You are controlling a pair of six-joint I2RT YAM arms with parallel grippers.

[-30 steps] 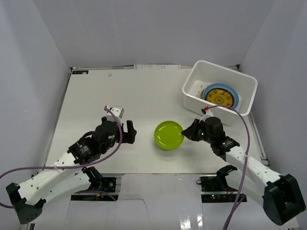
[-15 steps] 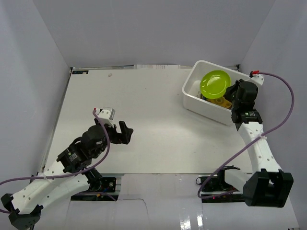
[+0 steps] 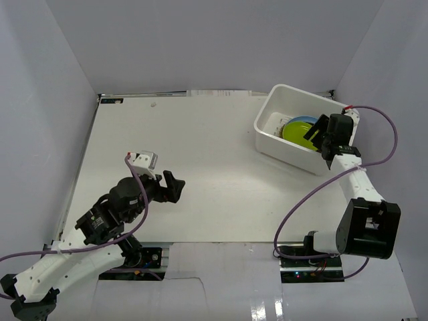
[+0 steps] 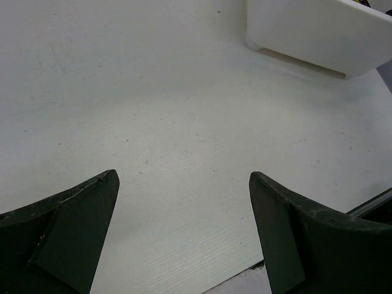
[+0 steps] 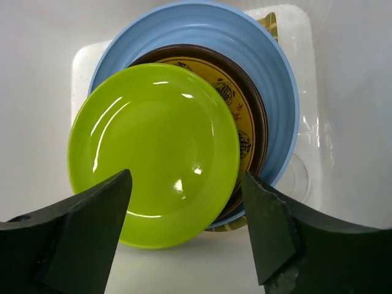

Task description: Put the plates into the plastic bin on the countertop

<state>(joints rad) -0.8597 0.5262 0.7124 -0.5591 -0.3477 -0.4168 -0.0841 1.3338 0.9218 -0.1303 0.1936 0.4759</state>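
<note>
The lime green plate (image 5: pixel 153 153) lies in the white plastic bin (image 3: pixel 287 151) on a stack: a brown-rimmed plate with a yellow patterned centre (image 5: pixel 246 116) and a light blue plate (image 5: pixel 272 79) show under it. My right gripper (image 5: pixel 187 177) hangs open just above the green plate's near edge, with nothing between its fingers; from above it (image 3: pixel 319 131) is over the bin's right side. My left gripper (image 3: pixel 171 187) is open over the bare countertop (image 3: pixel 200 147), far left of the bin. In the left wrist view its fingers (image 4: pixel 92 208) stand wide apart over the white surface.
The bin (image 4: pixel 312 30) sits at the countertop's back right corner, its near wall facing the left wrist camera. The right arm's purple cable (image 3: pixel 301 200) loops over the right part of the countertop. White walls enclose three sides.
My right gripper carried the lime green plate from the middle of the countertop to the bin and opened; the plate now rests on the stack. The left arm drew back slightly.
</note>
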